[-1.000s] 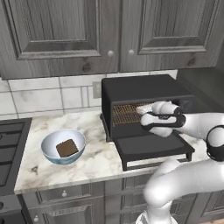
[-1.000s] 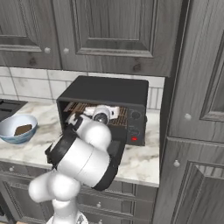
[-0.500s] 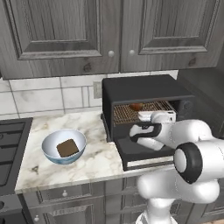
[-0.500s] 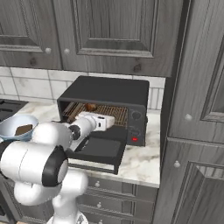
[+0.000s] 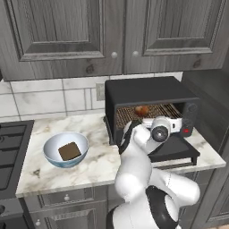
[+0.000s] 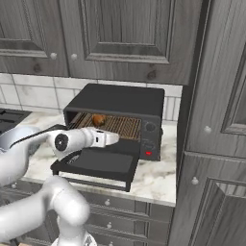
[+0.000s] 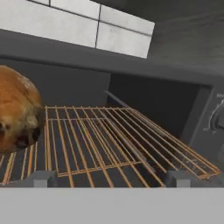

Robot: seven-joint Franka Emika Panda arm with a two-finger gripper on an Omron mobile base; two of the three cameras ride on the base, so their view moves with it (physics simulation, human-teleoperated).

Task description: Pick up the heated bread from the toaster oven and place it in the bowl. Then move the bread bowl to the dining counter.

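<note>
On rack, heated bread left of gripper

Kitchen — cabinets, toaster oven

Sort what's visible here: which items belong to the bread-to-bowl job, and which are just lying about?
Belongs to the job:
- heated bread, sitting on the wire rack
- toaster oven, door dropped open
- bowl on the marble worktop
- gripper, open at the oven mouth

Lying about:
- flat dark brown square piece, inside the bowl
- stovetop at the left
</note>
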